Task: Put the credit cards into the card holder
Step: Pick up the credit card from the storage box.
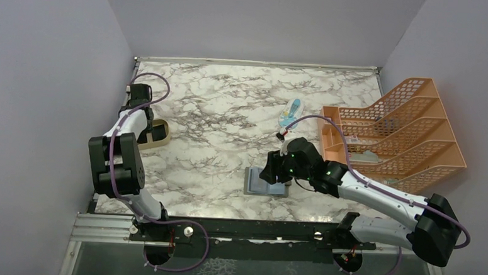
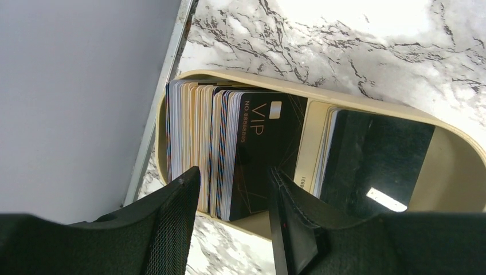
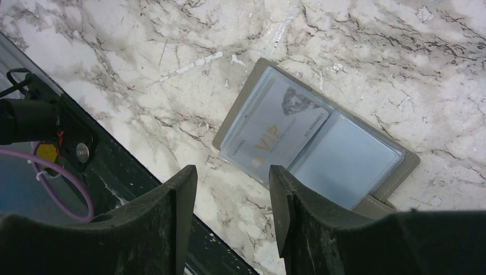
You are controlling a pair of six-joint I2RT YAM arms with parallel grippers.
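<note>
Left jaws spread, straddling the packed cards (image 2: 229, 143) standing upright in the tray (image 2: 367, 106). Risk: closing may pinch several at once. Right jaws spread, empty, over the open holder (image 3: 344, 160) on the desk (image 3: 401, 46). One pocket is filled, and the unpinned holder may slide.

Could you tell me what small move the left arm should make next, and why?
Probably lower the left gripper slightly and close on the front credit cards standing in the tan tray: its jaws stand open above them, holding nothing, while the card holder lies open with one pocket seemingly free.
</note>
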